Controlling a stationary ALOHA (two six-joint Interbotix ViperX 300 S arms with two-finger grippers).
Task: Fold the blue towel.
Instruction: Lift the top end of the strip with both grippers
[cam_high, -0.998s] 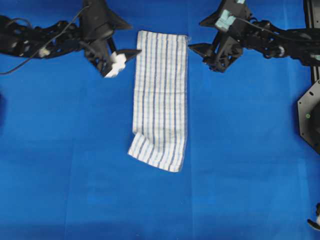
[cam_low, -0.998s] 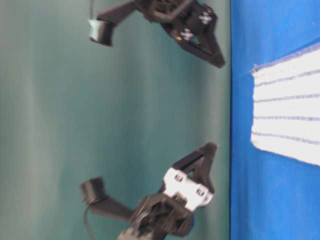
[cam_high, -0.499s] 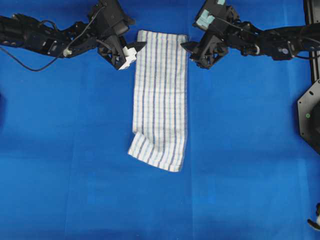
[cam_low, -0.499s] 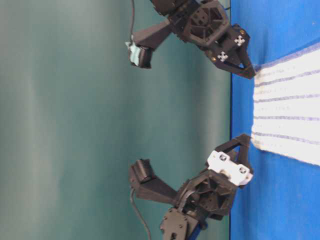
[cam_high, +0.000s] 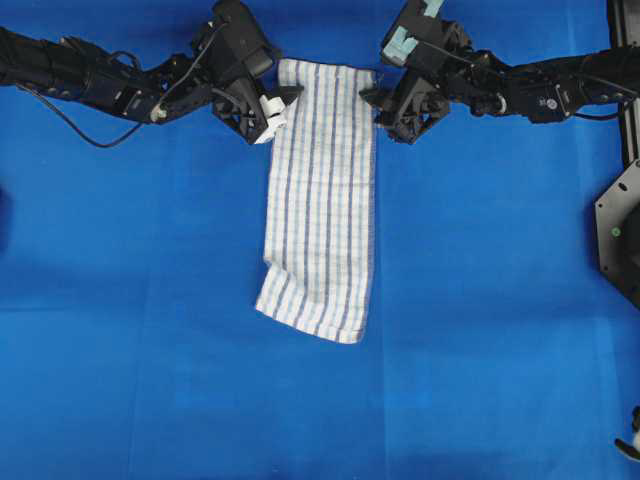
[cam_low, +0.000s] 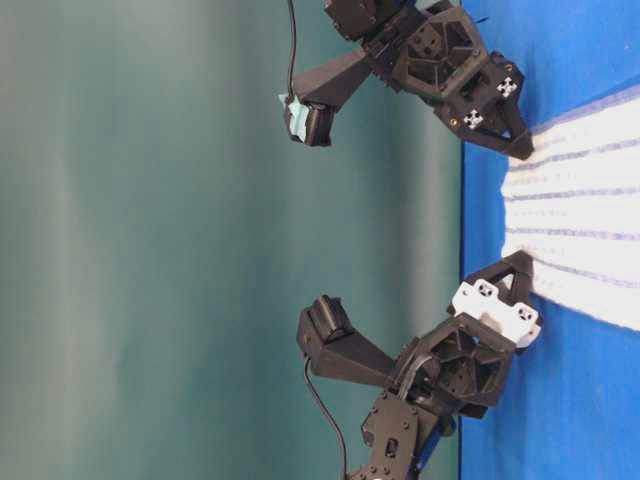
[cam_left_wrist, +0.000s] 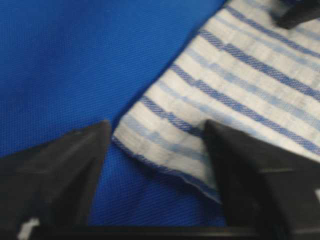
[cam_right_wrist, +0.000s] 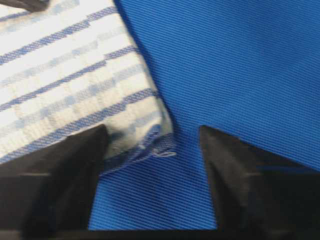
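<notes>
Both arms are black with thin black cables; the left end effector (cam_high: 272, 103) carries a white block.

bright, even light; wrist views slightly soft.

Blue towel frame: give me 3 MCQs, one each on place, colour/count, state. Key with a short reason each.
1. Where are the two grippers relative to the blue towel?
A. At its two top corners in the overhead view
B. At its folded bottom end
C. Both on its left edge

2. What pattern does the towel carry?
A. Red checks
B. Blue stripes on white
C. Plain green

3. How does the towel's bottom end lie?
A. Fully flat
B. Rolled into a tube
C. Left corner turned over

Key:
1 A: the left gripper and the right gripper flank the top edge.
2 B: both wrist views show dark and light blue stripes on white cloth.
3 C: the overhead view shows the lower left corner doubled over, the edge slanting.
</notes>
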